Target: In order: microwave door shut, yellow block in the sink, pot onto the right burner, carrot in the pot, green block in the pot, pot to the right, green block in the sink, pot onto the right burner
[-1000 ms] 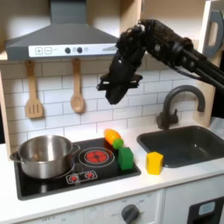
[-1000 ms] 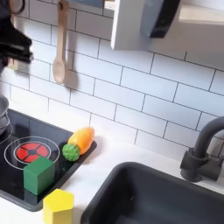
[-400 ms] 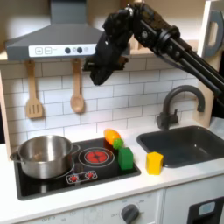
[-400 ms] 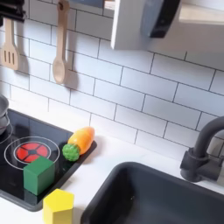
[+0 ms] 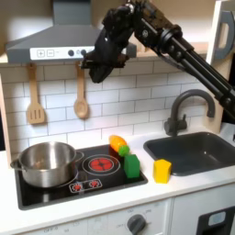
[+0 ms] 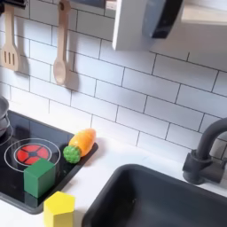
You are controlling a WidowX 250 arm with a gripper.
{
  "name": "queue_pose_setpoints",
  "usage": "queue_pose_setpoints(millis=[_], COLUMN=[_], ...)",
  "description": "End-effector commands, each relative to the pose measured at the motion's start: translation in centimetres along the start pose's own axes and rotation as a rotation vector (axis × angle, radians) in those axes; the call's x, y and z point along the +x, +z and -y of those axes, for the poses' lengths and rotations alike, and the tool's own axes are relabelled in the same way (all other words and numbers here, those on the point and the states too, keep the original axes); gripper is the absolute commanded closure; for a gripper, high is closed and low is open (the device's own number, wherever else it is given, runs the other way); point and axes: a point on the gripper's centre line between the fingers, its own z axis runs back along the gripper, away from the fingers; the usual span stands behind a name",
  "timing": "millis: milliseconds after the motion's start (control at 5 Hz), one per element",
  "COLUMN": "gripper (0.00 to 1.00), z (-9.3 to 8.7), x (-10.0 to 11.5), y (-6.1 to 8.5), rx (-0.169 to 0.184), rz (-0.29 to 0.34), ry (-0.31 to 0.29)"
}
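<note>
In the first exterior view my gripper [image 5: 97, 62] hangs high in front of the range hood, far above the stove; its dark fingers blur together. The steel pot [image 5: 46, 162] sits on the left burner, and its edge [image 6: 3, 117] shows in the second exterior view. The orange carrot [image 5: 117, 143] [image 6: 82, 142] lies behind the red right burner [image 5: 101, 164]. At the stove's right edge stands the green block [image 5: 132, 166] [image 6: 38, 177], with the yellow block [image 5: 162, 171] [image 6: 58, 208] on the counter beside the sink [image 5: 195, 153] [image 6: 164, 199]. The microwave door [image 5: 225, 32] shows at top right.
A dark arched faucet [image 5: 187, 108] [image 6: 209, 149] rises behind the sink. Wooden utensils [image 5: 81, 92] [image 6: 59, 53] hang on the tiled wall. The range hood [image 5: 55, 41] juts out just beside the gripper. My arm [image 5: 179, 55] runs in from the upper right.
The gripper has risen and swung towards the first exterior view's left, from mid-wall height up to the hood, and left the second exterior view. The objects have stayed put.
</note>
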Motion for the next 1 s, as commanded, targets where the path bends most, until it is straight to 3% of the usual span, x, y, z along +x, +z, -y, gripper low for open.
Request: queue_pose_setpoints(millis=[0,400,800], gripper=[1.00,1.00,1.00], z=[0.4,0.6,0.7], x=[1.8,2.9,3.8], y=[-0.8,-1.1,-1.2], rx=[-0.016,-0.055,-0.052], rz=[0.047,0.091,0.108], ry=[-0.018,-0.021,-0.023])
